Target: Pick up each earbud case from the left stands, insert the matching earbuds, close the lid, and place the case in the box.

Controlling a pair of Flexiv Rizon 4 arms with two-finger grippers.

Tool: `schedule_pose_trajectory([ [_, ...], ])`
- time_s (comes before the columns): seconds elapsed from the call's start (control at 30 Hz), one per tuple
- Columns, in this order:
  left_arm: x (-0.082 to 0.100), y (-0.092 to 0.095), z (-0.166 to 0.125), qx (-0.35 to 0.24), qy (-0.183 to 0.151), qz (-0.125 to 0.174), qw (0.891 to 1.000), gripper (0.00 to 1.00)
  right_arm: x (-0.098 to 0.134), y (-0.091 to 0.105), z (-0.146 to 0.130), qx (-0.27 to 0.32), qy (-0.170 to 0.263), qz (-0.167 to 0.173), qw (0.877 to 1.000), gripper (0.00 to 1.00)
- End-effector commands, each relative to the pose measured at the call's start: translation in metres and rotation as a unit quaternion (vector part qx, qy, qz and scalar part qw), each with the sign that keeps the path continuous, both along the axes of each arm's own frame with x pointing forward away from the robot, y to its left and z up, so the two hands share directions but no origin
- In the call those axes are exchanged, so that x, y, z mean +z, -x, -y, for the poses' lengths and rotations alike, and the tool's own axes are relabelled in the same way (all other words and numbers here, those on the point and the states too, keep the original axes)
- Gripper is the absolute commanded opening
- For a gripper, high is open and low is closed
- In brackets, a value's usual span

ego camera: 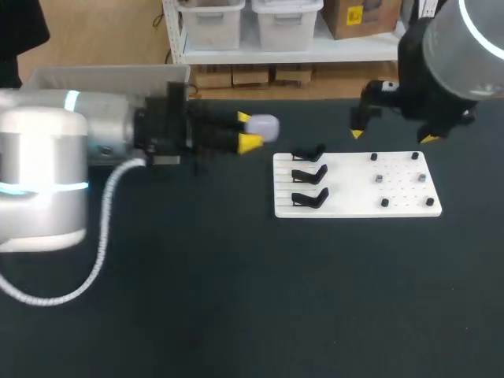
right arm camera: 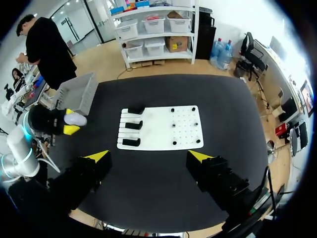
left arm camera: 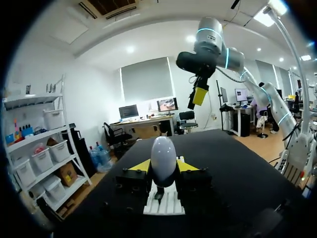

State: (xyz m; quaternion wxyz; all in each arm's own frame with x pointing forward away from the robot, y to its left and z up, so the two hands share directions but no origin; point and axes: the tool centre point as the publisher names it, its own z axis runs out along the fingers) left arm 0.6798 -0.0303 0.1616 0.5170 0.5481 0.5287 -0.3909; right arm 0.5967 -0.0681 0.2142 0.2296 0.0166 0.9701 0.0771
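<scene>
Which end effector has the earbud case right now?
The left end effector. Its two fingers are shut on the pale earbud case. The right end effector is open and empty above the white board.

A broad black table point(ego camera: 236, 299) spans the scene.

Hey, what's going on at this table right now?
The left end effector is shut on a pale earbud case, held above the table beside the white board. The three black stands on that board look empty. The right end effector hangs open over the table near the board, holding nothing. A grey box sits at the far left.
</scene>
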Motion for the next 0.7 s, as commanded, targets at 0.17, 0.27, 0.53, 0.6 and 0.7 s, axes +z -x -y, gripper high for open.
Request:
schedule_pose_trajectory([
  [0.17,0.023,-0.042,-0.108,0.187,-0.063,0.049,0.979,0.00,-0.004,0.002,0.001,-0.007,-0.002,0.046,0.999,1.00],
  [0.27,0.025,-0.070,-0.134,0.212,-0.087,0.056,0.972,0.00,-0.004,0.002,0.001,-0.007,-0.002,0.046,0.999,1.00],
  [0.53,0.004,-0.131,-0.182,0.238,-0.141,0.056,0.959,0.00,-0.004,0.002,0.001,-0.007,-0.002,0.046,0.999,1.00],
  [0.6,-0.008,-0.145,-0.192,0.245,-0.146,0.050,0.957,0.00,-0.004,0.002,0.001,-0.007,-0.002,0.046,0.999,1.00],
  [0.7,-0.026,-0.163,-0.208,0.253,-0.154,0.037,0.954,0.00,-0.004,0.002,0.001,-0.007,-0.002,0.046,0.999,1.00],
])
